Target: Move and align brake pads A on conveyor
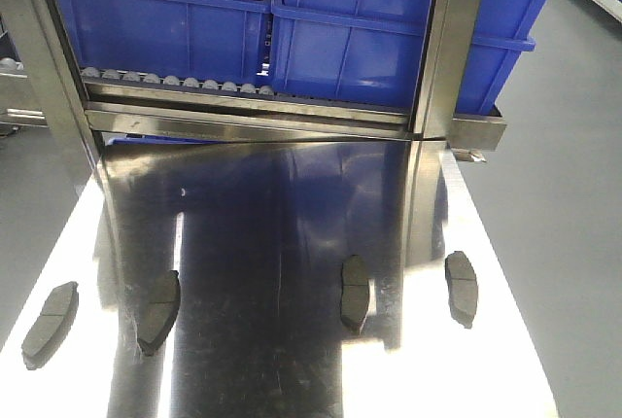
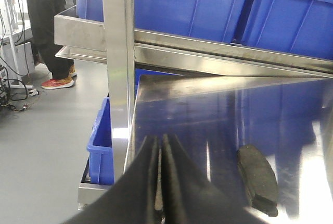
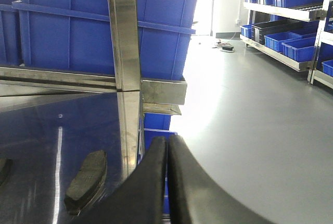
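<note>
Four brake pads lie on the shiny table. The left gripper and the right gripper are closed, empty.

bright overhead glare on the mirror-like steel table, images sharp

On the desk, one brake pad is cut by the right wrist view's left edge. Beyond the desk's left side, a person shows only below the chest.
</note>
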Robot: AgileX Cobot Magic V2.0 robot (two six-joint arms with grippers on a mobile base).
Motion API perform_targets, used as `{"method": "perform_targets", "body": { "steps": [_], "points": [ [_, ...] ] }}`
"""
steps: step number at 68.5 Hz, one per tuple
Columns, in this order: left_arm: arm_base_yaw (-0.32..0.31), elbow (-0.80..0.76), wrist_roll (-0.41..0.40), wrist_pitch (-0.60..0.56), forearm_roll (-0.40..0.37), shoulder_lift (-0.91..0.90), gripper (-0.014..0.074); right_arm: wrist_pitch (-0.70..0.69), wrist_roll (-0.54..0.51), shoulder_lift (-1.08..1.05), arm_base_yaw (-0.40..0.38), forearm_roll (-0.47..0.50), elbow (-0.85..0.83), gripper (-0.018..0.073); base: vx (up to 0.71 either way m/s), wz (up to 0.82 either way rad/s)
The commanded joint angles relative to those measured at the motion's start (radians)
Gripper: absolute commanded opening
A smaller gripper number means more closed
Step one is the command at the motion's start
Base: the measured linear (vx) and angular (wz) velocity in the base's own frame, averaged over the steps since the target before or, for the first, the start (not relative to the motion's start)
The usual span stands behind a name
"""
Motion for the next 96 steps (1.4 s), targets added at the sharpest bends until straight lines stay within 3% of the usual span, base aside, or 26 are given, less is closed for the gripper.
{"method": "perform_targets", "body": {
  "steps": [1, 96],
  "points": [
    [0.000, 0.017, -0.007, -0.072, 0.000, -0.014, -0.0006, -0.074, -0.011, -0.012, -0.008, -0.004, 0.013, -0.0011, 0.00, 0.00],
    [0.000, 0.017, -0.007, -0.073, 0.000, -0.014, -0.0006, -0.074, -0.011, -0.012, -0.008, -0.004, 0.013, -0.0011, 0.00, 0.00]
  ]
}}
